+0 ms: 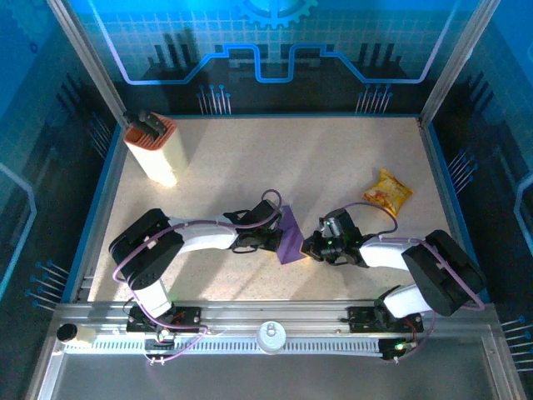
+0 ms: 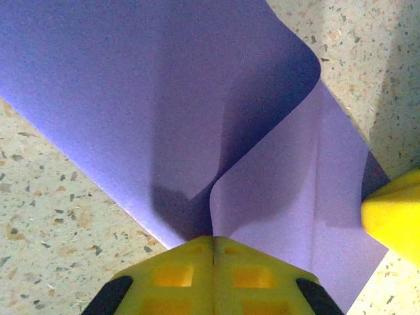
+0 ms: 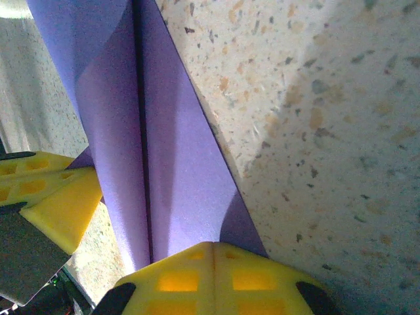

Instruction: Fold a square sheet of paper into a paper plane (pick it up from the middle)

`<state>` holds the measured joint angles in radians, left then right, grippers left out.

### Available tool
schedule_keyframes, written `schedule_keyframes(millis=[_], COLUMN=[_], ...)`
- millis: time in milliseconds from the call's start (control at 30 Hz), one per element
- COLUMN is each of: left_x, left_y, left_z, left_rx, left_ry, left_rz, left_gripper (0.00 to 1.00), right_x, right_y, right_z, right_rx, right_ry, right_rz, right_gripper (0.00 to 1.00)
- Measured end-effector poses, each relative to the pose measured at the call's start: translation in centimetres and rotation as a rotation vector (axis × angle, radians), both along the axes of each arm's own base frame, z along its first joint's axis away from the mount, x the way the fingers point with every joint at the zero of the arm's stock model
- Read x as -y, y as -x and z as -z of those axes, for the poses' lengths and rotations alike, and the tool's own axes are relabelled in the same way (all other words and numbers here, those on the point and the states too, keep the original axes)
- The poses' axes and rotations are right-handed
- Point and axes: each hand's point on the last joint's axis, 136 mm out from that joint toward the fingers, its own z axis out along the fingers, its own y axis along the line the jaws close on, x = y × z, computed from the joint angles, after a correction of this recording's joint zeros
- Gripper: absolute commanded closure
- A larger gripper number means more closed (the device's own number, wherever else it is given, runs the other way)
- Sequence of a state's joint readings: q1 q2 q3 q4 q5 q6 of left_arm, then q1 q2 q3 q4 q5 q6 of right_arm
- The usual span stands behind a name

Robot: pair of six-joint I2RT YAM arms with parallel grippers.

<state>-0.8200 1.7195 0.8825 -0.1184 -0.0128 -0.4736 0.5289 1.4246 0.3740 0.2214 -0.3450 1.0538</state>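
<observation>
The thin purple square sheet of paper stands partly raised off the speckled beige worktop, near the front centre, between the two arms. In the left wrist view it curls up into a soft S-shaped bend. In the right wrist view a straight crease runs along a narrow folded strip.

Handling: the sheet is judged light, limp and easily creased. It is likely to sag or buckle where unsupported, and a sharp pinch will probably leave a permanent mark. Take hold at an edge or along an intended fold line, using little force. Keep opposing grips in line to avoid tearing.

Left gripper: jaws together, clamped on the sheet's near edge where the bend begins.

Right gripper: jaws together, clamped on the end of the crease.
</observation>
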Motion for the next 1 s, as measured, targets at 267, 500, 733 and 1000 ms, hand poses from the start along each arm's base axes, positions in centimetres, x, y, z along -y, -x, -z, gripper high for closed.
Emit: schedule_keyframes(millis=[267,500,733,1000], left_x=[0.01,0.07,0.19,0.26], left_y=[-0.06,-0.12,-0.41,-0.47], left_z=[-0.03,-0.09,-0.29,-0.22], left_rx=[0.007,0.014,0.032,0.033], left_ry=[-0.002,-0.004,-0.006,-0.006], left_rz=[0.006,0.017,0.026,0.028], left_gripper=[0.93,0.93,0.92,0.92], right_x=[0.02,0.01,0.03,0.02], right_y=[0.04,0.02,0.03,0.02], right_z=[0.02,0.0,0.01,0.0], right_rx=[-0.002,-0.001,-0.003,-0.003], right_ry=[0.001,0.001,-0.001,-0.001], right_rz=[0.0,0.0,0.0,0.0], right_gripper=[0.92,0.92,0.93,0.92])
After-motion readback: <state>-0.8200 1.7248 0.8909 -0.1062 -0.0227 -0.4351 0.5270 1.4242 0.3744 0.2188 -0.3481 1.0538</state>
